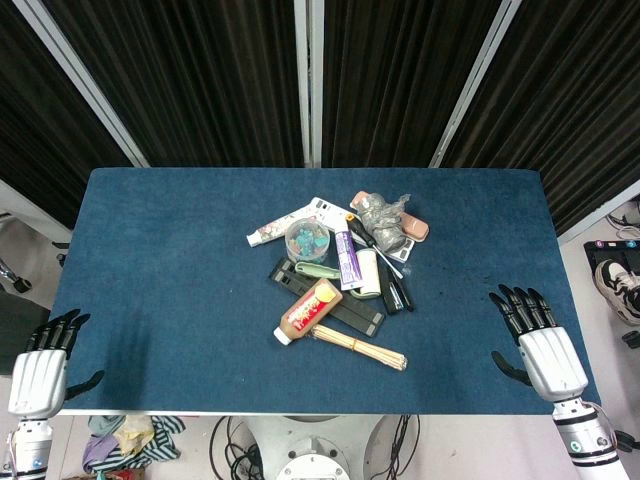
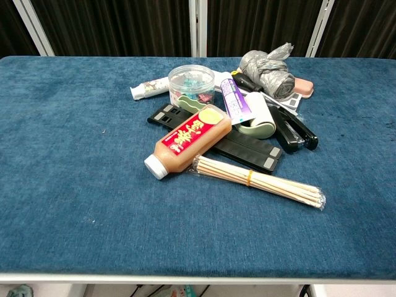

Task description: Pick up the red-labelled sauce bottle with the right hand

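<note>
Two robot hands of mine rest at the near corners of the blue counter (image 1: 180, 250), both holding nothing with fingers spread apart. My left robot hand (image 1: 42, 368) sits at the near left corner, dark fingers pointing away from me. My right robot hand (image 1: 540, 345) sits at the near right corner, fingers likewise fanned over the cloth, well apart from the clutter in the middle. Neither shows in the chest view.

The red-labelled sauce bottle (image 2: 189, 141) lies on its side near the centre of the counter, at the near edge of the pile. Its white cap points toward me and to my left; its far end rests on a flat black slotted stand (image 2: 247, 150). Just beside the bottle on the near side lies a bundle of wooden sticks (image 2: 257, 180), bound with a yellow band, touching or almost touching the bottle's lower side.

Beyond the bottle stands a round clear tub of coloured clips (image 2: 191, 83), with a white tube (image 2: 148, 89) lying to its left. To the right are a purple-labelled tube (image 2: 234, 99), a pale green lint roller (image 2: 257, 117) and a black stapler (image 2: 296, 133). At the far right of the pile sits a crumpled grey bag (image 2: 267, 71) on a pink item (image 2: 304, 86).
</note>
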Controlling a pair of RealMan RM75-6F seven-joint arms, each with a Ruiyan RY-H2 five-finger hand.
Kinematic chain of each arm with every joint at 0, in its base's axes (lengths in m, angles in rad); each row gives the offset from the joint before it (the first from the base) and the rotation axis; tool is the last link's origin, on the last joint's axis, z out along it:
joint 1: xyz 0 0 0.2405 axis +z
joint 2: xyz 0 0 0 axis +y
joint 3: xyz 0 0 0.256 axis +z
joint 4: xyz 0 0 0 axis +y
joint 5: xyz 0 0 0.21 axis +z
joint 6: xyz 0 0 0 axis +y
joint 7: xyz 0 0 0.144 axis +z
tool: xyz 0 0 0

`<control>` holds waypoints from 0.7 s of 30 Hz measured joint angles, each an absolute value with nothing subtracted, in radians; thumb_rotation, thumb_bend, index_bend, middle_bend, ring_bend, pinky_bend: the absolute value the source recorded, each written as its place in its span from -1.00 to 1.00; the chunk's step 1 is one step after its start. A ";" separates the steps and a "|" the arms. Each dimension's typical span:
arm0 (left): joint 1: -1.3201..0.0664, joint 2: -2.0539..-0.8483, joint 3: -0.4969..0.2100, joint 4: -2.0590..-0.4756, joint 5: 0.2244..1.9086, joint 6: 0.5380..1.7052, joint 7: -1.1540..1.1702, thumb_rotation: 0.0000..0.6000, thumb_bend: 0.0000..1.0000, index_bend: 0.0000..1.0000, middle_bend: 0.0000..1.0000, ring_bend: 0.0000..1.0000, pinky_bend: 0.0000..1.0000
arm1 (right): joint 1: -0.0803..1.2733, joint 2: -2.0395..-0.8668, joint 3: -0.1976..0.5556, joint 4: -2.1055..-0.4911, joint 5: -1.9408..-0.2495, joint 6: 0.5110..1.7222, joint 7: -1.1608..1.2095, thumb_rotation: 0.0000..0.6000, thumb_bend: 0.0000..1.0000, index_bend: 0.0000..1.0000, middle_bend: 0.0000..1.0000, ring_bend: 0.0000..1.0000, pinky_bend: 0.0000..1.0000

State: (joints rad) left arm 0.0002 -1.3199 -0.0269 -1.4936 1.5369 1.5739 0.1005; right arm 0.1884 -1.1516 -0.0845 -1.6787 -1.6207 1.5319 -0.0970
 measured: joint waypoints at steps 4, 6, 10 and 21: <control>-0.003 -1.321 -0.027 -1.493 1.535 1.569 0.101 1.00 -0.86 -0.64 -0.73 -0.72 -0.64 | 0.183 -1.154 -0.077 -1.675 -1.621 1.524 -0.095 1.00 -0.65 -1.00 -1.00 -1.00 -1.00; -0.003 -1.321 -0.026 -1.494 1.537 1.570 0.102 1.00 -0.87 -0.64 -0.73 -0.72 -0.64 | 0.183 -1.156 -0.075 -1.672 -1.623 1.517 -0.089 1.00 -0.65 -1.00 -1.00 -1.00 -1.00; 0.001 -1.320 -0.021 -1.499 1.542 1.579 0.105 1.00 -0.87 -0.64 -0.73 -0.72 -0.64 | 0.205 -1.158 -0.066 -1.674 -1.637 1.479 -0.077 1.00 -0.65 -1.00 -1.00 -1.00 -1.00; 0.030 -1.318 -0.005 -1.514 1.553 1.618 0.115 1.00 -0.87 -0.64 -0.73 -0.72 -0.64 | 0.510 -1.224 0.048 -1.697 -1.615 1.039 -0.127 1.00 -0.70 -1.00 -1.00 -1.00 -1.00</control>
